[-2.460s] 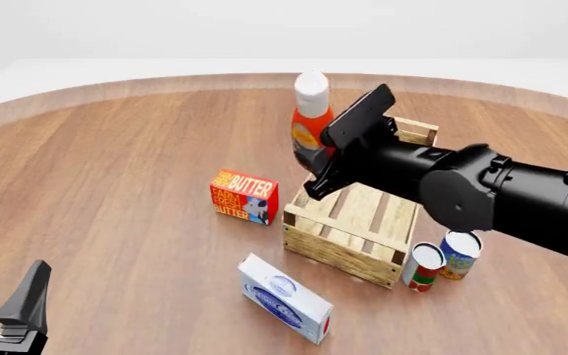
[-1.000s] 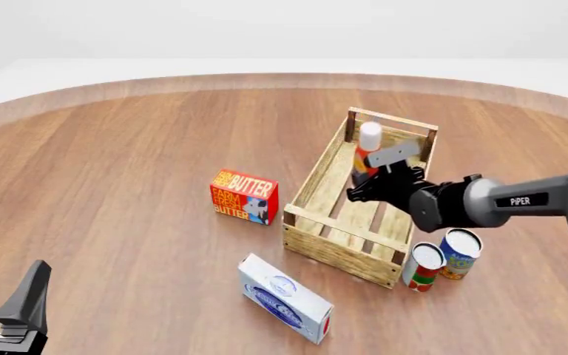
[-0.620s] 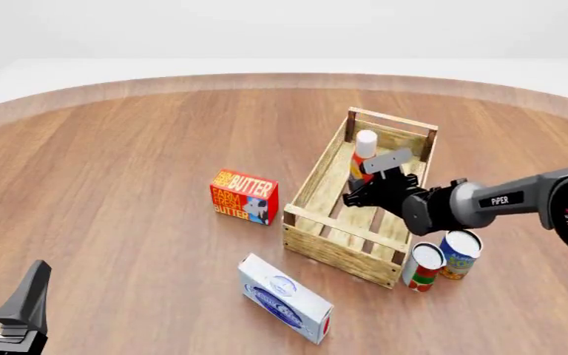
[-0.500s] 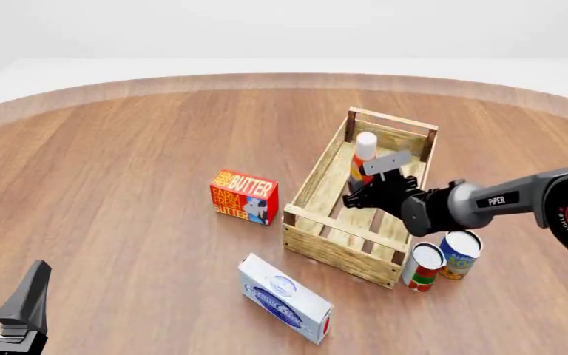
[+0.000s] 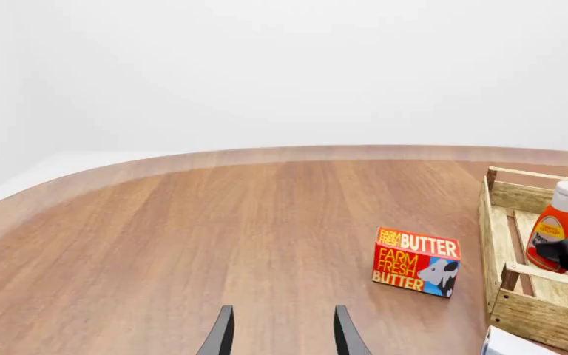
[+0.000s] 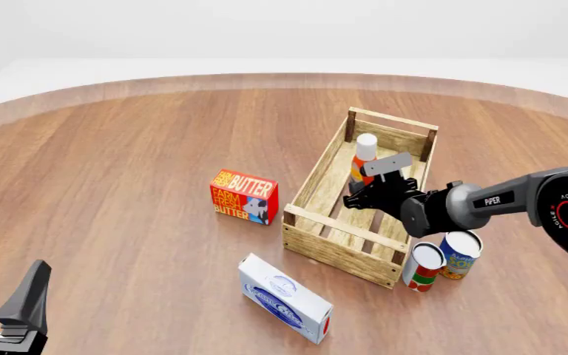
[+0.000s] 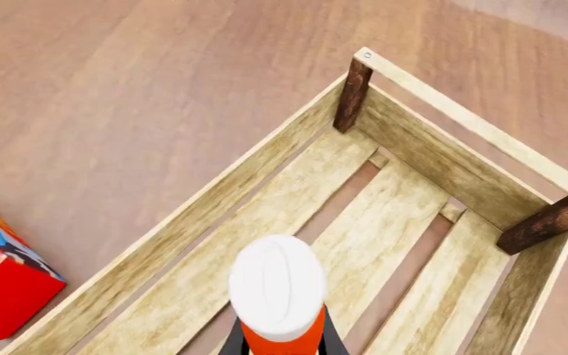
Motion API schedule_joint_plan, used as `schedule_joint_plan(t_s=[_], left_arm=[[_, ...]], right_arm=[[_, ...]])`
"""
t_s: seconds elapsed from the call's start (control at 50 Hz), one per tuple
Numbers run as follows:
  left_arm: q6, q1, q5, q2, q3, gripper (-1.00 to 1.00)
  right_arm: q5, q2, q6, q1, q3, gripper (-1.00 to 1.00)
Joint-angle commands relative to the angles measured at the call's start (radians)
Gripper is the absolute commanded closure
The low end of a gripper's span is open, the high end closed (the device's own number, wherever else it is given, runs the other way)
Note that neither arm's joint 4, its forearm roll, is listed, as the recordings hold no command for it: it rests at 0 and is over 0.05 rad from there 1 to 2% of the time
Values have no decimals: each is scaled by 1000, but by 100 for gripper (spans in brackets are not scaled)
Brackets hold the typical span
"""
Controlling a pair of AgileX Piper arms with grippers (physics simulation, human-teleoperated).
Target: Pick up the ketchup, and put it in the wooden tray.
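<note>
Now the placing step is in hand: the right gripper (image 6: 368,180) holds the ketchup (image 6: 363,156) upright inside the tray (image 6: 339,248), in its far half and nearer the left wall. In the right wrist view the jaws sit clamped on the red body just under the white cap (image 7: 276,286), with the slatted floor showing below. Whether the base already touches the slats cannot be told from these views. The next move, as I judge it, calls for settling the bottle down to the floor if it is not there, parting the jaws, and lifting straight up so the cap is not knocked over.

The left gripper (image 5: 279,334) waits near the counter's near left corner, jaws apart and holding nothing.

Writing: the butter box (image 6: 245,196) beside the tray reads "FARM FRESH BUTTER". The right arm (image 6: 491,201) carries "PIPER". The ketchup's yellow label is too small to read.
</note>
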Motion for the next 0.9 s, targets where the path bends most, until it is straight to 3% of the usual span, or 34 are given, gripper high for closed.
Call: schedule_joint_plan(t_s=[0.02, 0.08, 0.1, 0.48, 0.9], left_arm=[[0, 0, 0, 0, 0, -100], [0, 0, 0, 0, 0, -100], [0, 0, 0, 0, 0, -100], [0, 0, 0, 0, 0, -100], [0, 0, 0, 0, 0, -100]], right_arm=[[-2, 20, -3, -17, 5, 100], [-2, 15, -2, -19, 8, 100], [-2, 12, -2, -19, 10, -100], [5, -86, -18, -28, 48, -100], [76, -235, -28, -5, 61, -100]])
